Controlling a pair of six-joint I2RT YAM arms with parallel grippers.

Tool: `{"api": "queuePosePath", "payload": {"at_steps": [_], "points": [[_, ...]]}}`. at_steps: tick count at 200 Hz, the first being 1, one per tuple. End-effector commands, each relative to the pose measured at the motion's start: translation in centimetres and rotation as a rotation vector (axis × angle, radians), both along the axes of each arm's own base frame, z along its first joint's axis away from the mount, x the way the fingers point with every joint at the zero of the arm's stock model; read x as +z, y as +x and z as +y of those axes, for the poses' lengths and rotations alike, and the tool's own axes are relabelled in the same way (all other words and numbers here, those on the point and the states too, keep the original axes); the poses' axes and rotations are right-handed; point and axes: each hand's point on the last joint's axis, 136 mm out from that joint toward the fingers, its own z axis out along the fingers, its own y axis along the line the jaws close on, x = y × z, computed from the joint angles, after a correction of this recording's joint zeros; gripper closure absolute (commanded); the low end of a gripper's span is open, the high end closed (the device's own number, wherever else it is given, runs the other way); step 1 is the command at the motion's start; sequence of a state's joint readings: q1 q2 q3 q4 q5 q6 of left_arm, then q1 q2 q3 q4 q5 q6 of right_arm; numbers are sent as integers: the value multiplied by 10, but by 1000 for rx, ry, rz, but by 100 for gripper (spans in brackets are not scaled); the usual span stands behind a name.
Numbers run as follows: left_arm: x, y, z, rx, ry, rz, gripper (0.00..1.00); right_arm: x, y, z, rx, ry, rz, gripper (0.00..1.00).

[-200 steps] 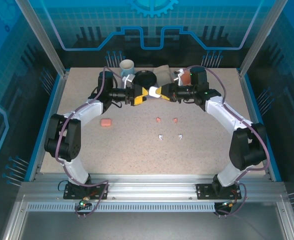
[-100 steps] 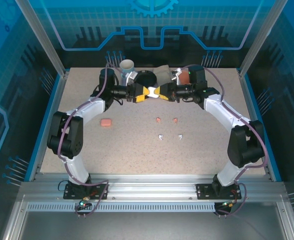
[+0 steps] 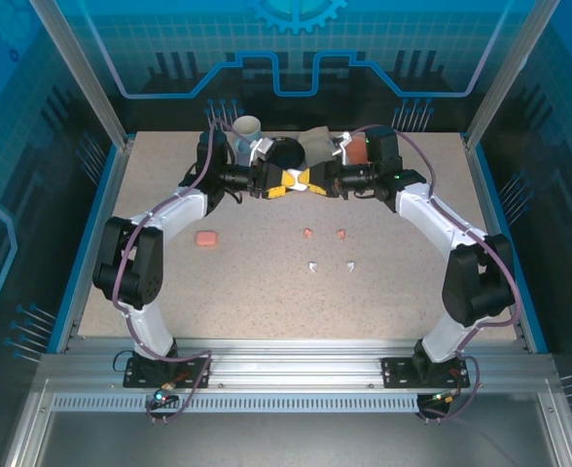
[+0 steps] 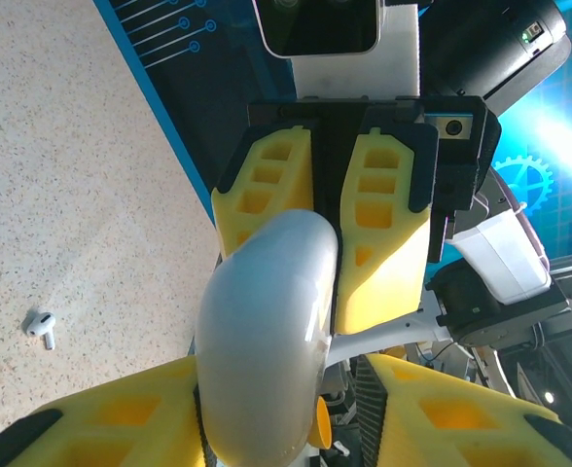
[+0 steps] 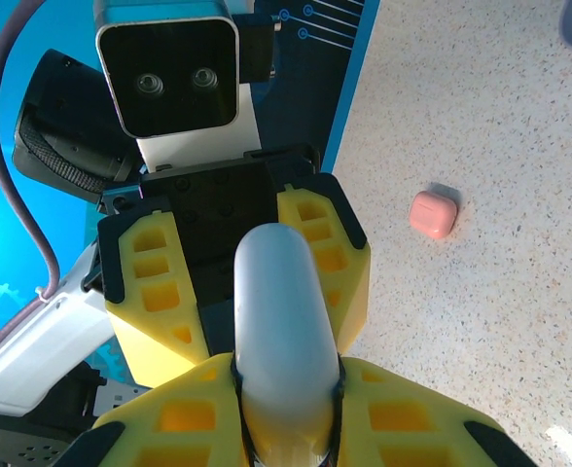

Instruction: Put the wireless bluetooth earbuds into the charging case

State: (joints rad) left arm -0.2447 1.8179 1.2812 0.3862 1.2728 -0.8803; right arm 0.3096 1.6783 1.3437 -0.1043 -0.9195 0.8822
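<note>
A white charging case [image 3: 296, 179] hangs above the back of the table, and my right gripper [image 3: 306, 180] is shut on it. In the right wrist view the case [image 5: 281, 311] is pinched between both yellow fingers. My left gripper [image 3: 283, 182] faces it from the left, jaws around the case's other end. In the left wrist view the case [image 4: 267, 331] rests against one finger, with a gap to the other. Two pink earbuds [image 3: 308, 233] [image 3: 340, 233] and two white earbuds [image 3: 313, 266] [image 3: 350, 265] lie on the table in front. One white earbud [image 4: 40, 325] shows in the left wrist view.
A shut pink case [image 3: 205, 237] [image 5: 433, 214] lies on the table to the left. Behind the grippers stand a light blue mug [image 3: 247, 127], a black dish [image 3: 284, 153] and an orange-red item [image 3: 360, 148], close to the back wall.
My left gripper has moved right to meet the right gripper and its jaws have narrowed around the white case. The right gripper has kept its hold.
</note>
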Motion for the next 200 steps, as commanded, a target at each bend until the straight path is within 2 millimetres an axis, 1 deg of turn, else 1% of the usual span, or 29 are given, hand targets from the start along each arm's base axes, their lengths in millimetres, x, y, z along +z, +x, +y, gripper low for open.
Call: {"api": "queuePosePath", "payload": {"at_steps": [1,28,83,129,145,159,164,170,178,190,200], "points": [[11,-6,-5,-48,-15,-54,58,7,-2,7,26,7,-15,95],[9,-6,-5,-42,-12,-52,63,6,-2,9,26,8,-13,96],[15,-4,-6,-31,-17,-75,66,3,-1,12,33,8,-2,96],[15,-2,-7,-29,-17,-78,80,0,-1,12,33,2,9,97],[16,-1,-6,-28,-16,-80,88,-1,-2,12,34,-3,10,97],[16,-2,-6,-27,-12,-92,95,-1,-2,11,30,-9,7,95],[17,-2,-6,-27,-7,-98,97,-1,-2,11,30,-12,5,92],[15,-3,-6,-27,4,-101,100,0,-1,10,24,-18,3,87],[15,-6,-6,-37,19,-113,100,1,0,7,11,-28,0,80],[12,-11,-5,-47,56,-126,100,2,4,-1,-25,-48,-5,61],[10,-16,-4,-56,87,-131,100,4,9,-13,-70,-65,-8,49]]}}
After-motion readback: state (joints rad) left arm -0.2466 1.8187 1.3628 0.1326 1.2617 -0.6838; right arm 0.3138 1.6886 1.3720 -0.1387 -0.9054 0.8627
